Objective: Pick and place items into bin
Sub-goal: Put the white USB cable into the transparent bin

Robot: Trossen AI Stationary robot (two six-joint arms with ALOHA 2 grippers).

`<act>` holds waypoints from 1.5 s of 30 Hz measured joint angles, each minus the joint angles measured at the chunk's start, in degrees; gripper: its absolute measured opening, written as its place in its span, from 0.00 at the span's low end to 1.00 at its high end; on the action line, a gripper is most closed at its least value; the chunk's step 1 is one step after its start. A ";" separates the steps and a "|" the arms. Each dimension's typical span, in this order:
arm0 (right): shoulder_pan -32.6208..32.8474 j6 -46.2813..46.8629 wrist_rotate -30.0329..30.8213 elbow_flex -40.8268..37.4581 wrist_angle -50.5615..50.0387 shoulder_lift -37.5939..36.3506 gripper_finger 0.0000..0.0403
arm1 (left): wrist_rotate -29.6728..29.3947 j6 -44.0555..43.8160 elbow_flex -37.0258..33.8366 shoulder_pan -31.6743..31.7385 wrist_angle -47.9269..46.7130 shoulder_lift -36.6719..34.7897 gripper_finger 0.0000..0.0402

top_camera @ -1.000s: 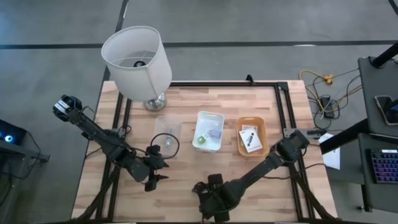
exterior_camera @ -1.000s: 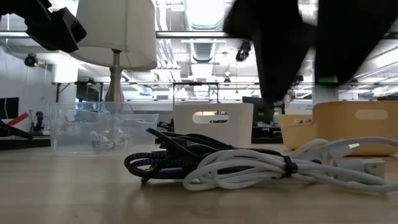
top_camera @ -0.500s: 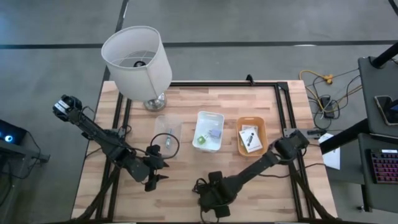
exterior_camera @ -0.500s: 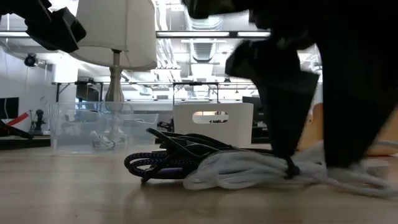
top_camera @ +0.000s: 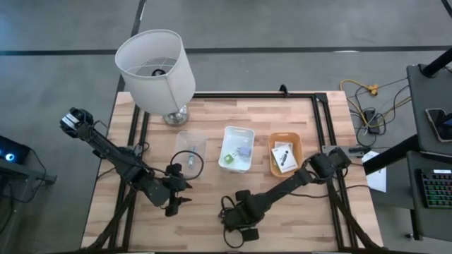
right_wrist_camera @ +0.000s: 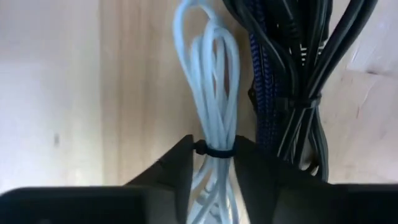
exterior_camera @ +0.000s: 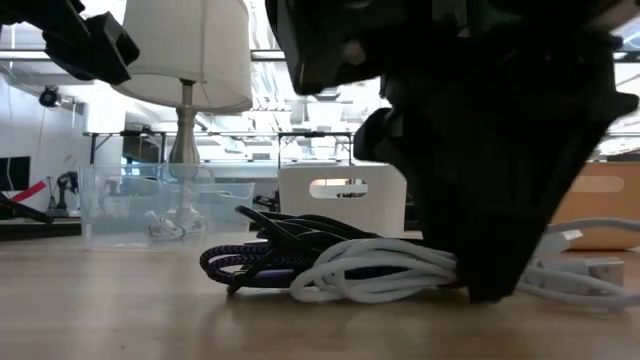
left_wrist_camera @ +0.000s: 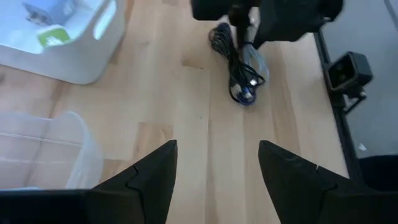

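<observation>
A white cable bundle [right_wrist_camera: 214, 93] and a dark black-and-blue cable bundle [right_wrist_camera: 292, 74] lie side by side on the wooden table near its front edge [top_camera: 229, 208]. My right gripper [right_wrist_camera: 214, 165] is down over them, shut on the white bundle [exterior_camera: 380, 270]. My left gripper [left_wrist_camera: 217, 162] is open and empty above the table's front left [top_camera: 176, 206]. A green piece and a grey-blue cube lie in the white bin [top_camera: 236, 148]. White printed packets lie in the orange bin [top_camera: 286, 155]. My right gripper pinches the white cable bundle between its two fingers at its black tie band [right_wrist_camera: 214, 151], several strands together. The fingers come from above and lie across the bundle. The bundle rests on the table, its loops [exterior_camera: 350, 275] spread beside the dark cables.
A clear bin [top_camera: 189, 149] stands left of the white bin. A white-shaded lamp [top_camera: 155, 67] stands at the far left. A black frame runs along the table's far and right edges [top_camera: 321, 113]. Bare wood lies between my two grippers.
My right gripper has come down onto the white cable bundle, shifting a little toward the table's far edge, and now stands on the table with its fingers around the bundle. My left arm has kept still.
</observation>
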 joint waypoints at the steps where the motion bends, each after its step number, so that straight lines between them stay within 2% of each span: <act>1: 0.06 0.00 0.00 0.36 -0.23 0.00 0.22 | -0.54 0.00 0.00 0.00 0.00 0.00 0.52; 6: 1.20 0.21 -0.78 1.79 -2.15 -1.66 0.08 | -1.46 -0.10 0.00 0.00 0.00 0.00 0.52; 11: 0.88 8.90 -2.99 1.79 -1.36 -6.97 0.07 | -1.52 -6.35 0.00 -0.19 -2.85 0.00 0.52; 19: -9.70 24.57 -3.04 -0.61 13.05 -10.80 0.08 | -4.30 -14.17 0.04 -5.52 -8.37 -0.58 0.52; 25: -17.44 32.11 -5.15 0.28 27.10 -9.50 0.08 | -13.62 -21.22 4.75 -12.74 -19.07 -0.87 0.44; 30: -22.04 33.99 -1.13 0.38 33.02 -7.64 0.08 | -21.78 -29.42 7.30 -17.78 -29.28 -0.92 0.35; 34: -25.32 33.52 1.16 0.50 42.09 -7.00 0.08 | -22.44 -30.05 6.98 -18.70 -30.13 -0.91 0.29; 37: -27.14 32.84 2.93 0.52 42.74 -5.72 0.08 | -22.45 -30.05 6.72 -18.67 -29.99 -0.85 0.27; 41: -28.08 30.81 3.65 0.35 43.40 -3.25 0.12 | -22.58 -30.08 6.75 -18.64 -29.93 -0.85 0.27; 45: -28.17 31.27 3.80 0.42 46.29 -1.82 0.27 | -22.58 -30.05 6.75 -18.61 -30.01 -0.71 0.27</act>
